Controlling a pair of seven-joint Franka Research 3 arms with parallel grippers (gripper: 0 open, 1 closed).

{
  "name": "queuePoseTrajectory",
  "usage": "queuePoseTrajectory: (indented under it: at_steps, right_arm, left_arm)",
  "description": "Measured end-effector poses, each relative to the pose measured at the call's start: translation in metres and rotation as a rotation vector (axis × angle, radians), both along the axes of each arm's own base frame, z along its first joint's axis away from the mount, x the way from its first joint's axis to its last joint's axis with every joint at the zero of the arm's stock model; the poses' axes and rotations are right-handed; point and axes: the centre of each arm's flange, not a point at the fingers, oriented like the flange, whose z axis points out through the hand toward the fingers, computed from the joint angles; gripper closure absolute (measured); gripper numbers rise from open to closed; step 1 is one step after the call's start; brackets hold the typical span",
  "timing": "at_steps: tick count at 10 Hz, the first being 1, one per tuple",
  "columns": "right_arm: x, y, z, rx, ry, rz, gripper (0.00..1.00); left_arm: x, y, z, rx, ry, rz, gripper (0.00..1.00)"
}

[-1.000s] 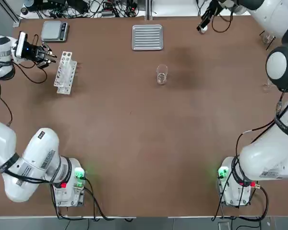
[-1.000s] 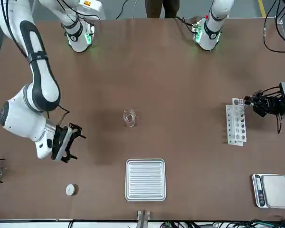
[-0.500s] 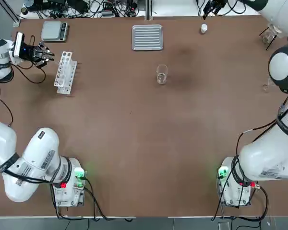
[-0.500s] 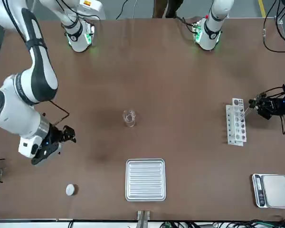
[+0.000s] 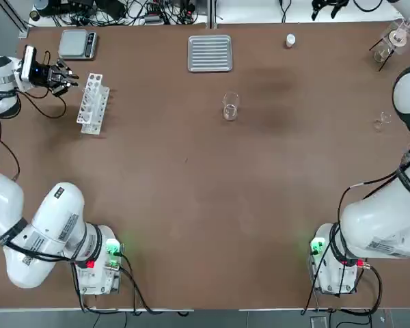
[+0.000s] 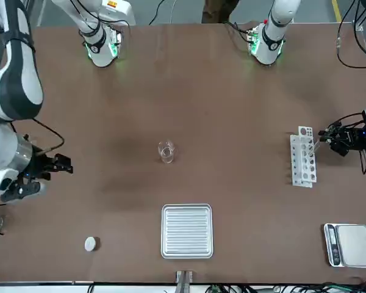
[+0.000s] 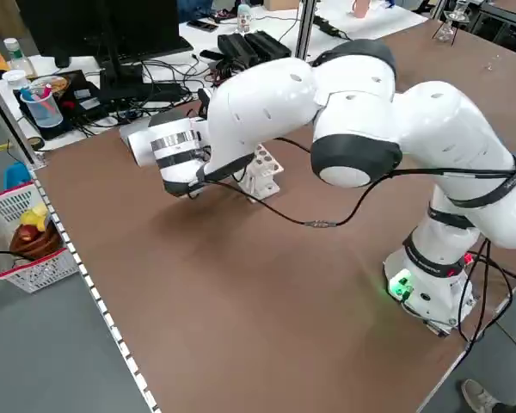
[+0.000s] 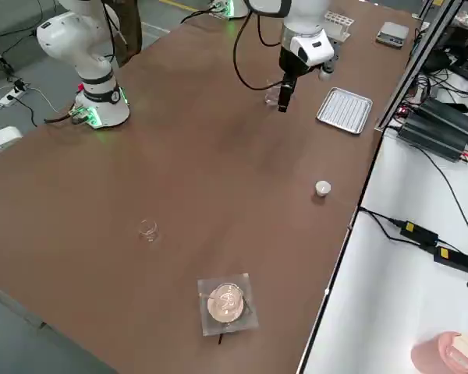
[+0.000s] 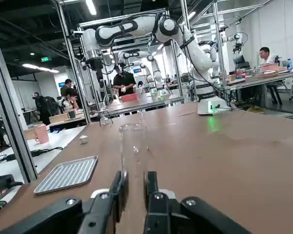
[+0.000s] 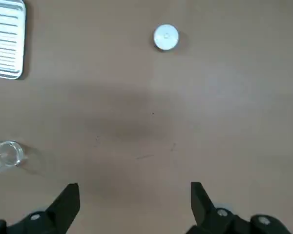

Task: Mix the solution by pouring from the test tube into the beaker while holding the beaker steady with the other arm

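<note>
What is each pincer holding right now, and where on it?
Left pincer grips a clear test tube by one end; right pincer is open, empty.

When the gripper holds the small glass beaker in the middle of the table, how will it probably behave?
The beaker is clear glass, so probably rigid, slippery and breakable under a hard squeeze. It looks empty and thin-walled, so likely light. It stands upright, taller than wide, so a sideways push might tip it.
</note>
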Motion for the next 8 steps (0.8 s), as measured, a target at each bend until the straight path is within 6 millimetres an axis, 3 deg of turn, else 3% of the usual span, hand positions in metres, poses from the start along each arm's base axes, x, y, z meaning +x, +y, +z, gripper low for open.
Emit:
queuePoseTrajectory:
  at_steps: [3, 6, 8]
  right_arm:
    - [-0.009, -0.017, 0.016, -0.018, 0.013, -0.014, 0.00]
    - [-0.024, -0.012, 0.056, -0.030, -0.022, -0.009, 0.00]
    - [-0.037, -0.020, 0.073, -0.041, -0.004, -0.020, 0.00]
  left_arm:
    - [0.002, -0.009, -0.003, 0.001, 0.007, -0.004, 0.78]
    - [0.003, -0.018, -0.013, 0.013, 0.029, 0.015, 0.78]
    - [0.002, -0.018, -0.016, 0.017, 0.032, 0.021, 0.78]
